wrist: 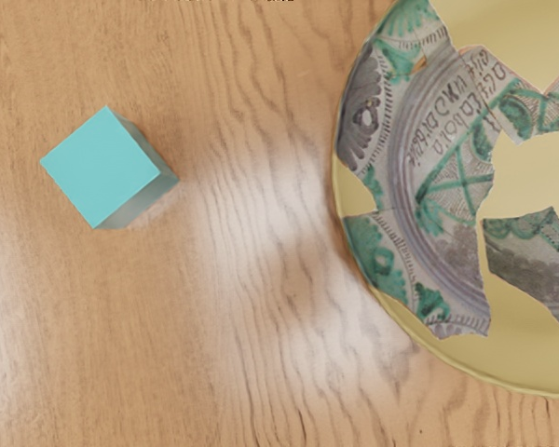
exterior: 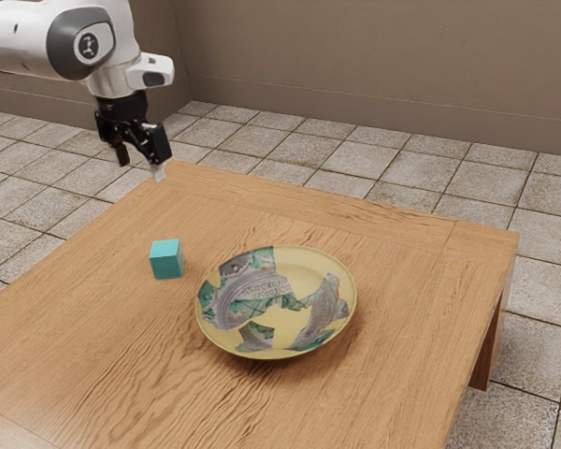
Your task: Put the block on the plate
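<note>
Exterior view: the empty jaws stand apart, well above the wooden desk (exterior: 75, 346), where the teal cube (exterior: 166, 259) sits near the patterned plate (exterior: 277, 302). Closing on its corners could twist it loose; release over the sloping rim (exterior: 347, 323) might tip it.

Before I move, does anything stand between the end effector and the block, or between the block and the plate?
Nothing visible stands in either path. The end effector hangs open, raised and away from the block. The block sits beside the plate, apart from it, with wooden tabletop between them.
</note>
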`<move>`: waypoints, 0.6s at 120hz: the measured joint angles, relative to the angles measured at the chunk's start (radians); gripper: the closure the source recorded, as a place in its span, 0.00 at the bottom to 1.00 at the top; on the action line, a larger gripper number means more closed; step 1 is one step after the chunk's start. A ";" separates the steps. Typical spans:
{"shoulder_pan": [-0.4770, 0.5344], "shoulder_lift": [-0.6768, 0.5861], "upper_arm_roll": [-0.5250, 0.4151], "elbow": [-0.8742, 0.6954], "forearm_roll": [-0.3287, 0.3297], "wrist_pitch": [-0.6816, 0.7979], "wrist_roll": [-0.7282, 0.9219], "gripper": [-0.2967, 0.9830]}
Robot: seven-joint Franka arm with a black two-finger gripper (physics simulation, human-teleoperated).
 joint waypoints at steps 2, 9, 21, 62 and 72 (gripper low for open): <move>-0.003 0.000 0.000 0.000 0.000 0.000 0.003 0.23; -0.014 0.003 0.000 0.000 0.000 0.001 0.014 0.23; -0.034 0.040 0.003 0.006 0.002 0.013 0.027 0.23; -0.027 0.252 0.054 0.014 -0.002 0.118 -0.079 0.23; -0.025 0.303 0.078 0.028 -0.003 0.154 -0.131 0.23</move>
